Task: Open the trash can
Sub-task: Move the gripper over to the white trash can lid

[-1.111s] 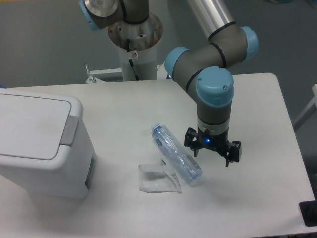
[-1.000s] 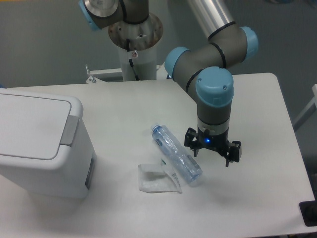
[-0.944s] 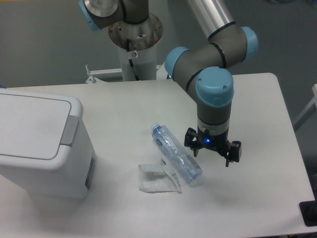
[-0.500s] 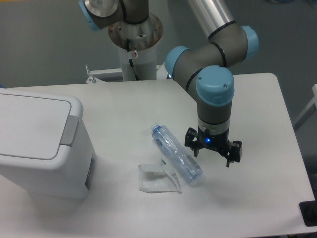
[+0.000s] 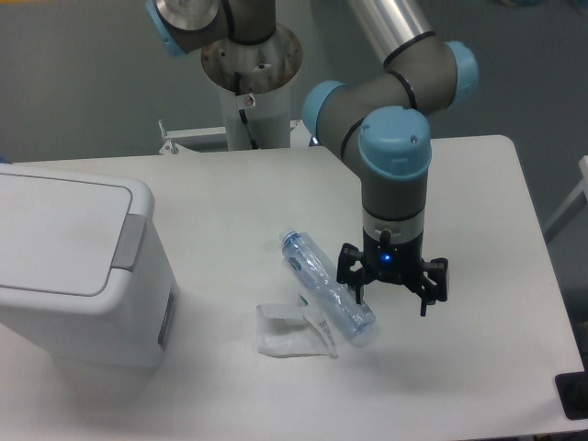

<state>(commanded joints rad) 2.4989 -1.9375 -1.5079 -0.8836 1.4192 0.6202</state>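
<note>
Trash can: far left of bench, partly cut off by pic edge. Lid flat & shut; grey latch tab on the rim side facing the bottle, untouched.
Claw: pointing down at a slight tilt, fingers spread wide, nothing betw. them, holding nothing. Hangs just right of the bottle's lower end, well apart from trash can.
Bottle: clear plastic, lying on its side on bench, right of trash can, w/ open bench betw. them. One claw finger looks v. close to it; can't tell if touching.
Wrapper: small crumpled white, touching bottle's lower left side, betw. bottle & trash can but much closer to bottle.
Progress: approx. nil. Lid down, no contact w/ trash can, arm on the wrong side of the bottle.
Left to do: cross over bottle & wrapper twd trash can, reach latch tab, work it, get lid up. Prob. whole job remains.
</note>
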